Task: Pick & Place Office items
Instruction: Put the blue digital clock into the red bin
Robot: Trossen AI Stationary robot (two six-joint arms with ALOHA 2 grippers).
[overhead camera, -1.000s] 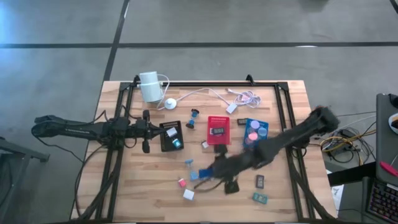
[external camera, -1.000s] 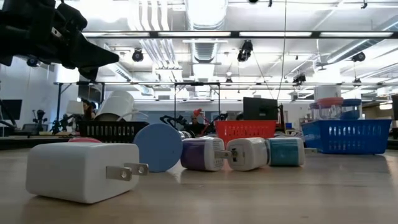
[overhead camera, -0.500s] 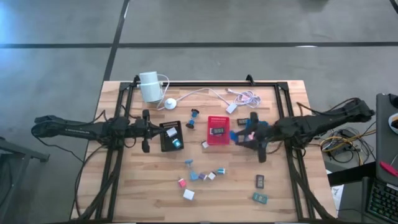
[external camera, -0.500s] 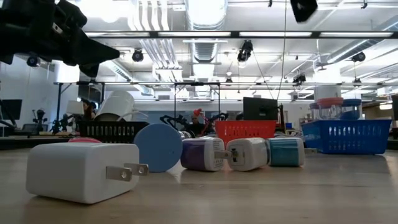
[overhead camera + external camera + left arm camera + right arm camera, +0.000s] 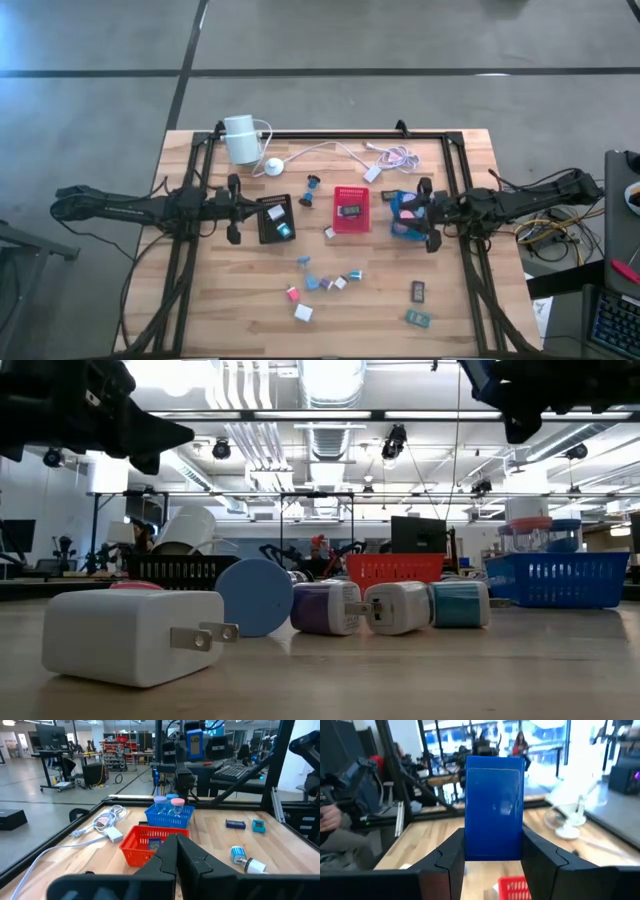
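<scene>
My right gripper (image 5: 414, 212) hangs level over the blue tray (image 5: 404, 228) at the table's right, shut on a blue block (image 5: 494, 810). My left gripper (image 5: 236, 206) is shut and empty, level beside the black tray (image 5: 272, 228) at the left. Loose office items lie on the wood. A small cluster (image 5: 328, 281) lies near the middle, with a white block (image 5: 303, 313) nearer the front. Right of them are a dark clip (image 5: 418, 291) and a teal piece (image 5: 418, 319). The low view shows a white plug block (image 5: 130, 635), a blue disc (image 5: 258, 597) and a purple block (image 5: 325, 607). My right gripper pinches the blue block between its two fingers, on the block's two long sides (image 5: 470, 845). The fingers come level from the table's right, pointing toward its left. The block is lifted clear of the table, and most of its flat face shows past the fingertips (image 5: 451, 856).
A red tray (image 5: 351, 208) stands between the black and blue trays. A white cylinder device (image 5: 240, 138) and its cable (image 5: 340, 150) lie along the far edge. Black frame rails (image 5: 455, 190) run along both sides of the table.
My right arm, stretched out over the near-middle cluster a second ago, has drawn back toward the table's right and far side. Its gripper has tipped up to level and now hangs over the blue tray. The left arm has kept still.
</scene>
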